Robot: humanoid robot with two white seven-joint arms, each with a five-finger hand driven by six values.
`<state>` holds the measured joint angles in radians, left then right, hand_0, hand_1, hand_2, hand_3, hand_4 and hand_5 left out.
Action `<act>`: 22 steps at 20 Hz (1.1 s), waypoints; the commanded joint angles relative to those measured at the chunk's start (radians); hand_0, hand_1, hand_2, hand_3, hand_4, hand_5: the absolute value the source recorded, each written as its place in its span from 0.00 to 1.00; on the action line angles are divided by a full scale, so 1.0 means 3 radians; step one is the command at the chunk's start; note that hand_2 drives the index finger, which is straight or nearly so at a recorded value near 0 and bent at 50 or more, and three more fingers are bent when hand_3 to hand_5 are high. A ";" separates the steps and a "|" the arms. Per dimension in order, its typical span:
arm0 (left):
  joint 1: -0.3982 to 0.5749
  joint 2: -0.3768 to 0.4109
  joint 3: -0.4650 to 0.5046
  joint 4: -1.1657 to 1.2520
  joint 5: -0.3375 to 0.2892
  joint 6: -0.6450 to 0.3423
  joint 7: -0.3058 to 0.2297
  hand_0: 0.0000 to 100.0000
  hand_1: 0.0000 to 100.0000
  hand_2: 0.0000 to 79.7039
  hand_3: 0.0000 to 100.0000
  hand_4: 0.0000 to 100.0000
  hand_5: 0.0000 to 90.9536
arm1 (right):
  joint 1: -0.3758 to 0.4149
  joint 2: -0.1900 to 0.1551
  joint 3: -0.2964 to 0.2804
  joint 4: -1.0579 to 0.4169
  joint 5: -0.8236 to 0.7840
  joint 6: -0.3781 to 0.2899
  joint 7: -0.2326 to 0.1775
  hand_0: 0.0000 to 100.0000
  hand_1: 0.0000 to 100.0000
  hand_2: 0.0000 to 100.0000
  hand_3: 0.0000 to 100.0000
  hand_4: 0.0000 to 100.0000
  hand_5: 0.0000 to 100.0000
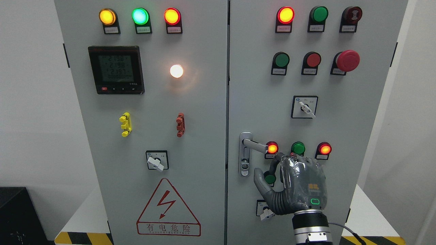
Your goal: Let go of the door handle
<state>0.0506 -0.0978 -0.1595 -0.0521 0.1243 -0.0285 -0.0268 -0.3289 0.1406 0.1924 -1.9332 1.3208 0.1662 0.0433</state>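
The silver door handle (254, 145) sits on the left edge of the grey cabinet's right door (340, 129). Its lever points right, out from a vertical lock plate (245, 160). My right hand (270, 165), dark grey under a clear cover, rises from the bottom edge just below and right of the lever. Its fingers (282, 160) are curled in front of the panel and the thumb (260, 178) is spread to the left. Nothing is in the hand, and a small gap separates it from the lever. The left arm does not show.
Lit red lamps (272, 148) and a green button (298, 148) lie right above the hand. A rotary switch (265, 211) is partly hidden behind the palm. The left door (190, 136) carries a meter (116, 69), lamps and a warning triangle (167, 207). A red emergency stop (347, 60) juts out at the upper right.
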 commanded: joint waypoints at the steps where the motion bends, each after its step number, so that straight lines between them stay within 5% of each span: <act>1: 0.0000 0.0004 0.0000 0.0000 0.0000 -0.0002 0.0002 0.00 0.00 0.06 0.11 0.00 0.00 | 0.0324 -0.0003 -0.0089 -0.0239 0.0000 -0.0185 -0.0144 0.41 0.43 0.63 0.93 0.75 0.68; 7: 0.0000 -0.0001 0.0000 0.0000 0.0000 -0.0002 0.0002 0.00 0.00 0.06 0.11 0.00 0.00 | 0.0452 -0.0009 -0.0380 -0.0265 -0.0286 -0.0686 -0.0395 0.39 0.39 0.55 0.85 0.69 0.59; 12: 0.0000 -0.0001 0.0000 0.0000 0.0000 -0.0002 0.0002 0.00 0.00 0.06 0.11 0.00 0.00 | 0.0503 -0.0009 -0.0764 -0.0250 -0.0434 -0.1060 -0.0390 0.37 0.39 0.45 0.72 0.59 0.44; 22: 0.0000 0.0004 0.0000 0.0000 0.0000 -0.0002 0.0002 0.00 0.00 0.05 0.11 0.00 0.00 | 0.0519 -0.0009 -0.0846 -0.0270 -0.0593 -0.1152 -0.0385 0.35 0.32 0.21 0.24 0.17 0.04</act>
<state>0.0506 -0.0977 -0.1595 -0.0522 0.1243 -0.0283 -0.0268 -0.1791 0.1385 0.0086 -2.0003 1.1697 -0.1753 -0.0732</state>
